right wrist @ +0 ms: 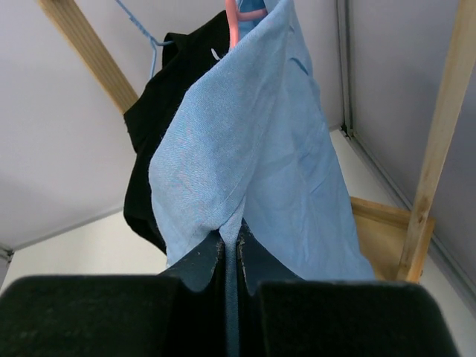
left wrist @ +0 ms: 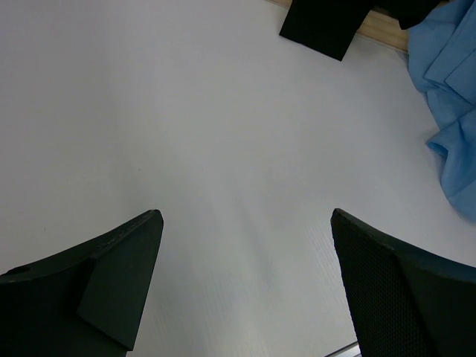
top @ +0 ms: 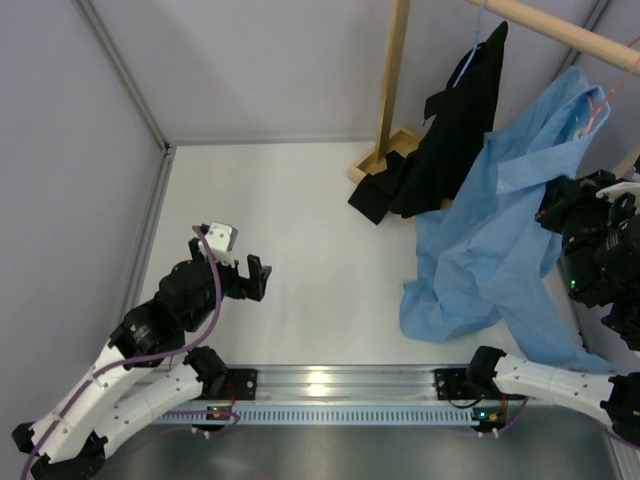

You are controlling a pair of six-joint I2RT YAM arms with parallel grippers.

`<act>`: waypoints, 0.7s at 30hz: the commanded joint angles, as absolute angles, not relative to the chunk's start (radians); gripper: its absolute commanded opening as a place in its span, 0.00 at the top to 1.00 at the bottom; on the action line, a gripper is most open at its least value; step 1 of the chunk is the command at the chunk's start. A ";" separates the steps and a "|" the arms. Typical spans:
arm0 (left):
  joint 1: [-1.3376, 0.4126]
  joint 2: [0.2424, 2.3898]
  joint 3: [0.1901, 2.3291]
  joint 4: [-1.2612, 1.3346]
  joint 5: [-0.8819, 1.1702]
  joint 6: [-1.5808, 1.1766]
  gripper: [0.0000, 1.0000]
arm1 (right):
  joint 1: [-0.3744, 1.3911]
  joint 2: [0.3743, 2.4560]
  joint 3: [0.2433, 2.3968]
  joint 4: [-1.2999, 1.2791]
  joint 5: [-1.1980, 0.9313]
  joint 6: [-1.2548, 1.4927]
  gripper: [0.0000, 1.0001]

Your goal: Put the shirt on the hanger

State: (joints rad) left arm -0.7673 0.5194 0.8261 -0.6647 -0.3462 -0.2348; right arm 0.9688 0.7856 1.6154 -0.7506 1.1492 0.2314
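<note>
Shirt (top: 500,230), one only: hung at single pink hanger (top: 597,108) at two o'clock, trailed down onto table (top: 300,200) toward four. Counted one black garment (top: 450,130) beside it at one o'clock. Pinched shirt fabric tight with right gripper (right wrist: 230,249); spread left gripper (left wrist: 245,223) wide at eight o'clock, gripping nothing.

Rack (top: 396,90): at table's (top: 300,220) far right corner; hanger (right wrist: 233,26) on its rail; shirt (top: 500,230) draped from hanger onto table; other garment (top: 450,140) hung left of shirt; right gripper (right wrist: 230,249) below rail, on shirt; left gripper (top: 250,278) well left of rack.
</note>
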 commanded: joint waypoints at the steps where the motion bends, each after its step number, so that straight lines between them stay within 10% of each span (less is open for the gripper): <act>1: -0.767 0.505 0.816 -0.623 -0.357 -0.242 0.02 | 0.983 0.805 1.594 -0.614 1.223 0.235 1.00; 21: -0.767 0.506 0.805 -0.607 -0.322 -0.235 0.02 | 0.561 0.954 1.368 -0.123 1.104 -0.142 1.00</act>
State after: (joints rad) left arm -0.7673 0.5064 0.8074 -0.6563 -0.3298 -0.2359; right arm 0.5793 0.9680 1.3720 -0.3809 1.1156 0.0063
